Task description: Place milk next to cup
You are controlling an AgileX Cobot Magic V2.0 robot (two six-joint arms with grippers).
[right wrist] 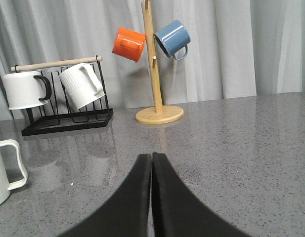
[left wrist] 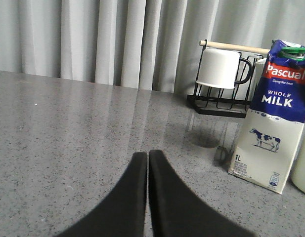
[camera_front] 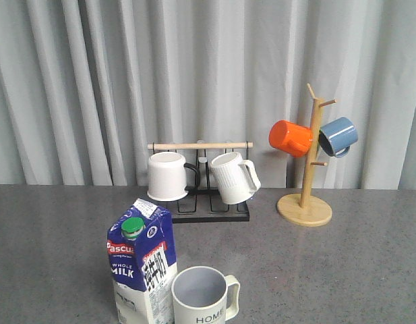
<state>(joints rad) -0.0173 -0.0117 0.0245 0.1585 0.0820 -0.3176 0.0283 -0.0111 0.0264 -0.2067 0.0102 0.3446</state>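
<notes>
The blue-and-white milk carton [camera_front: 141, 263] with a green cap stands upright at the front of the table, touching or almost touching the left side of the cream "HOME" cup [camera_front: 204, 297]. The carton also shows in the left wrist view [left wrist: 275, 118], with the cup's edge [left wrist: 303, 165] behind it. The cup's handle side shows in the right wrist view [right wrist: 4, 170]. My left gripper [left wrist: 148, 154] is shut and empty, low over bare table, apart from the carton. My right gripper [right wrist: 152, 157] is shut and empty over bare table, apart from the cup. Neither arm shows in the front view.
A black wire rack [camera_front: 208, 202] with a wooden bar holds a plain white mug [camera_front: 167, 175] and a ribbed white mug [camera_front: 232, 177] at the back. A wooden mug tree [camera_front: 306, 196] at the back right carries an orange mug [camera_front: 290, 138] and a blue mug [camera_front: 338, 136].
</notes>
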